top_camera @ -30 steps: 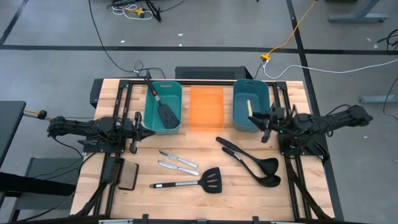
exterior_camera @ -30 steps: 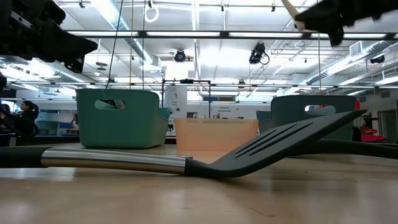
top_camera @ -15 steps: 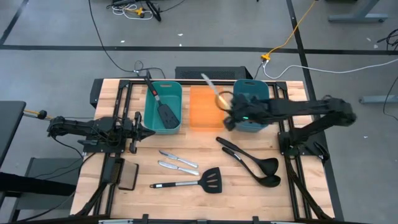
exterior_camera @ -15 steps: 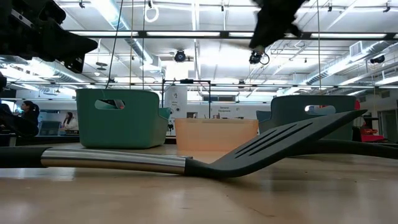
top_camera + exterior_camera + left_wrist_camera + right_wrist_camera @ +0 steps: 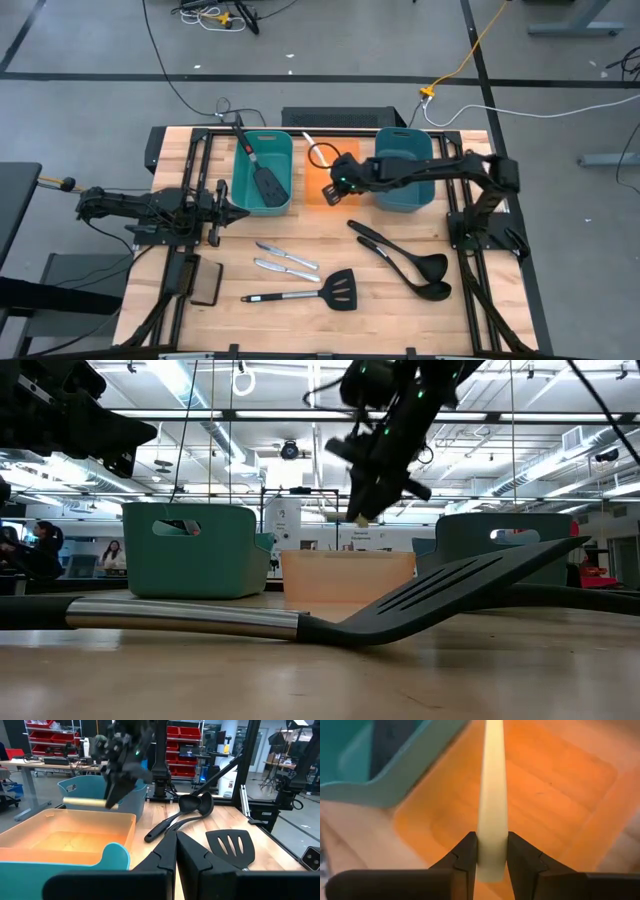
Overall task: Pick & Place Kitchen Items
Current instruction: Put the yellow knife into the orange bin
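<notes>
My right hand (image 5: 338, 185) hangs over the orange bin (image 5: 331, 190), between the two teal bins, and its fingers (image 5: 466, 854) pinch the butt end of the slim pale-yellow knife (image 5: 491, 805) (the pale length of it runs straight out ahead of me, above the orange floor of the bin). In the low view that hand (image 5: 372, 495) sits in the air above the bin's rim, tilted down.

My left hand (image 5: 232, 208) waits at the left side of the desk (image 5: 330, 310), just in front of the left teal bin (image 5: 262, 171), with its fingers (image 5: 165, 856) pressed together on nothing.

One black spatula (image 5: 262, 172) leans inside that left teal bin, its handle poking out over the back edge. The other spatula (image 5: 318, 292) lies flat near the front of the desk. The two small silver knives (image 5: 285, 261) lie side by side just behind it, and the two black ladles (image 5: 405, 262) lie together on the right, in front of the right teal bin (image 5: 404, 165). A flat black pad (image 5: 207, 284) lies at the front left.
</notes>
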Robot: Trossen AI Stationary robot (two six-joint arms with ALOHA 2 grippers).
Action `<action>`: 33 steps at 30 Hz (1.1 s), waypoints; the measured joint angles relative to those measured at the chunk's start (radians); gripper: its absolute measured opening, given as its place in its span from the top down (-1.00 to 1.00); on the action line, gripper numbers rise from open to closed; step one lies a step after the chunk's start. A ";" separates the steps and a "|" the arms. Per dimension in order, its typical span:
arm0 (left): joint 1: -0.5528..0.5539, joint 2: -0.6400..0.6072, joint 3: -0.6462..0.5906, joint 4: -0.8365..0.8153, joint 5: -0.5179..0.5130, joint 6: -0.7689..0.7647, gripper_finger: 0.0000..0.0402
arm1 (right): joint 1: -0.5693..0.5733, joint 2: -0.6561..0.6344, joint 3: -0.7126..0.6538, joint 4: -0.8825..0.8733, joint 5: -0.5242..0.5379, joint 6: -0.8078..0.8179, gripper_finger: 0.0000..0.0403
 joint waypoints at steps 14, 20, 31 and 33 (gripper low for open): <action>0.000 0.000 0.000 0.000 0.003 0.002 0.94 | -0.023 0.079 0.000 -0.044 -0.101 0.096 0.58; 0.000 0.000 0.000 0.000 0.003 0.003 0.94 | -0.038 0.087 0.000 -0.075 -0.106 0.087 0.58; 0.000 0.000 0.000 -0.005 0.000 0.008 0.94 | -0.070 0.157 -0.001 -0.055 -0.125 0.053 0.58; 0.000 0.000 0.000 -0.004 0.000 0.008 0.94 | -0.071 0.172 -0.001 -0.053 -0.124 0.043 0.58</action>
